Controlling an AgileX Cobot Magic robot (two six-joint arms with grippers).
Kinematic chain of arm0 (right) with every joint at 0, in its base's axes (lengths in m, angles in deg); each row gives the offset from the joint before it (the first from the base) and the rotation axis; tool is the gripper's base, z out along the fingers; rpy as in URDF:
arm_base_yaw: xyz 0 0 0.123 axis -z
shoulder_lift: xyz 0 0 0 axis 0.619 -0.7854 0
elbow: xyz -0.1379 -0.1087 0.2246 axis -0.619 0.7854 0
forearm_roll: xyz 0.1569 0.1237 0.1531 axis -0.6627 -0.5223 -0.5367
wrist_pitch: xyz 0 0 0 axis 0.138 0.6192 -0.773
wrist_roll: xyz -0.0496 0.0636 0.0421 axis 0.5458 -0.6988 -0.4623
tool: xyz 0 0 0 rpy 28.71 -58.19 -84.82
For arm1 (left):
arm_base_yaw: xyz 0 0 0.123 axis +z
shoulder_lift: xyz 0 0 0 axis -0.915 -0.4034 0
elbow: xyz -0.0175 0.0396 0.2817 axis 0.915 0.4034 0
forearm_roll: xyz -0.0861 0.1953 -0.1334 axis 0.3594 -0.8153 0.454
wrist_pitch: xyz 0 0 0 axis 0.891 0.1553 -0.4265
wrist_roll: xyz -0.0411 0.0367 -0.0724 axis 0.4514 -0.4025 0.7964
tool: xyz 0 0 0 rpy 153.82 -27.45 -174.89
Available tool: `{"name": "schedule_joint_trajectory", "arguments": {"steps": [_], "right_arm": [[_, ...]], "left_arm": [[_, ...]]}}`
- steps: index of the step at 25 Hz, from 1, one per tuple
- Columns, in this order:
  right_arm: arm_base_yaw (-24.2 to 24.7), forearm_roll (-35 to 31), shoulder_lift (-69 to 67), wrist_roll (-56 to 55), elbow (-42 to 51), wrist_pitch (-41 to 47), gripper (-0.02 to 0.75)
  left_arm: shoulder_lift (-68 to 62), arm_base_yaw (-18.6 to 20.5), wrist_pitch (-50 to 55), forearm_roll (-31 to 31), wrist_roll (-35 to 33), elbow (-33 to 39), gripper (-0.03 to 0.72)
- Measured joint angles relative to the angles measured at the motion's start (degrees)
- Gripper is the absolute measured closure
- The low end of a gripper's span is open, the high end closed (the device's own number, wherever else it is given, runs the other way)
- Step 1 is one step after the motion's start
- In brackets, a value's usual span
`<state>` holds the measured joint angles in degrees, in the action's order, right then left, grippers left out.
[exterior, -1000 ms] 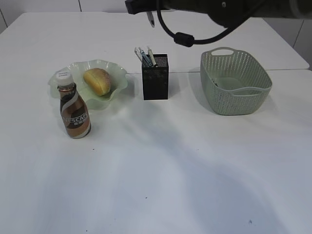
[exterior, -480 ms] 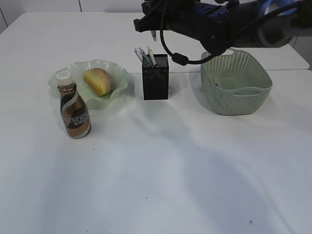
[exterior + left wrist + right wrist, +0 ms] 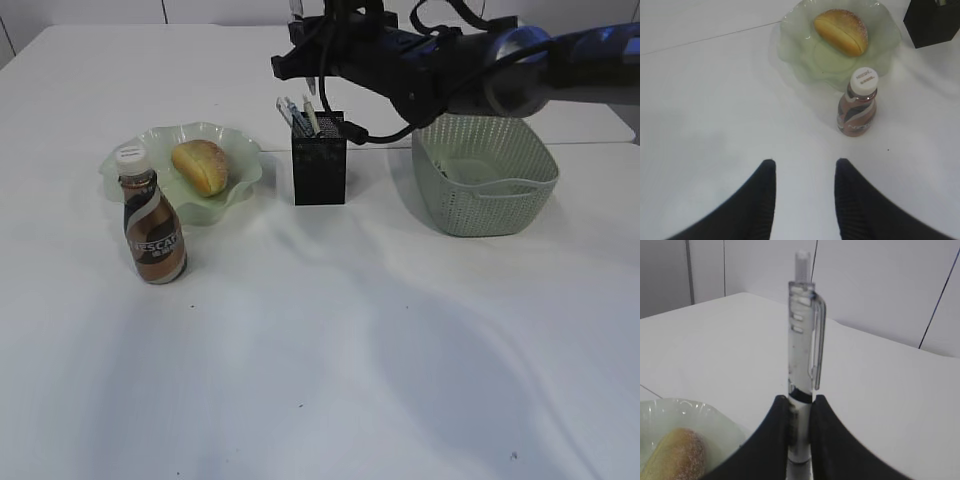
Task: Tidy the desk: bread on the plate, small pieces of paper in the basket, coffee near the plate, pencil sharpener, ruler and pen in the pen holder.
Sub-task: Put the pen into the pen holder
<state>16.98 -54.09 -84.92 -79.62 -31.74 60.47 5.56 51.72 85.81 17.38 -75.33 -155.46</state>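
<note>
Pen being clamped upright in right end effector, above holder; tip to be centred over the opening before lowering. Left end effector being held apart over bench

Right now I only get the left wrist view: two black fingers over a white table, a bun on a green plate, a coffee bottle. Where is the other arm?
Observer: Its right fingers hang high up, roughly over the black pen holder.
Operator: Are they carrying something?
Observer: Yes, they are shut on a clear pen, held upright.
Operator: Is anything in that holder?
Observer: A few pens stick out of its top, leaning left.
Operator: And the basket?
Observer: The green basket stands on the table to the right of the holder.
</note>
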Motion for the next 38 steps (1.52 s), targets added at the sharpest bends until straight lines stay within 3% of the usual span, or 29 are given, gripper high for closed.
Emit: {"name": "schedule_joint_trajectory", "arguments": {"steps": [38], "right_arm": [[2.3, -0.13, -6.97, -0.13, -0.89, 6.29, 0.647]], "left_arm": [[0.0, 0.0, -4.53, 0.0, 0.0, 0.0, 0.414]]}}
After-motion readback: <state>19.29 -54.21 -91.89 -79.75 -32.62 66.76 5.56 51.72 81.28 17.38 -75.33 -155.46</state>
